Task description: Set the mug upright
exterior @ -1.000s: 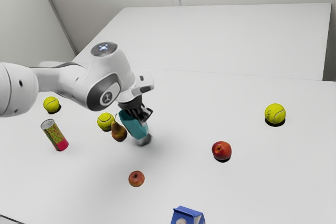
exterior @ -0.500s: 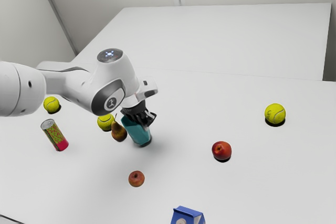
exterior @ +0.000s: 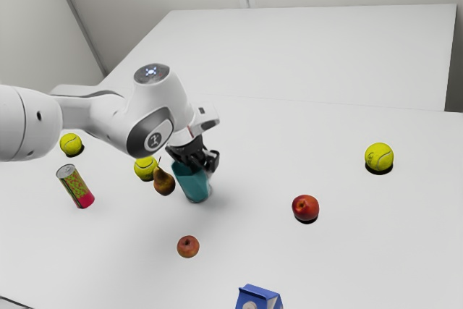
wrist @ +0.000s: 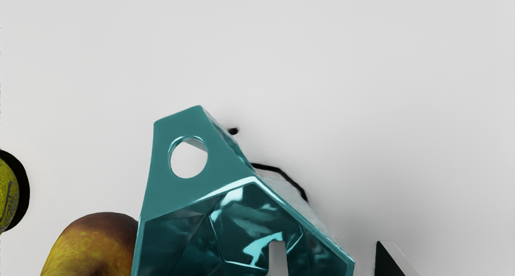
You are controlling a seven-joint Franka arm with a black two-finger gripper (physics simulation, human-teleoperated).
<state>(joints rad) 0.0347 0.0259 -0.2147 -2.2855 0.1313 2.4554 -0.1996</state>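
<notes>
Mug [exterior: 194,184] tipped nearer upright under slanting tool [exterior: 203,164]

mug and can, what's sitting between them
In the exterior view, a pear and a tennis ball lie between the mug and the can, the pear nearer the mug.

High at the arm's [exterior: 94,115] side, the exterior view faces down across the table [exterior: 347,244], while from the gripper [exterior: 205,164] the wrist view looks closely past its fingertips, both sharing the teal mug [exterior: 194,184] there and nearby pear [exterior: 164,182].
</notes>
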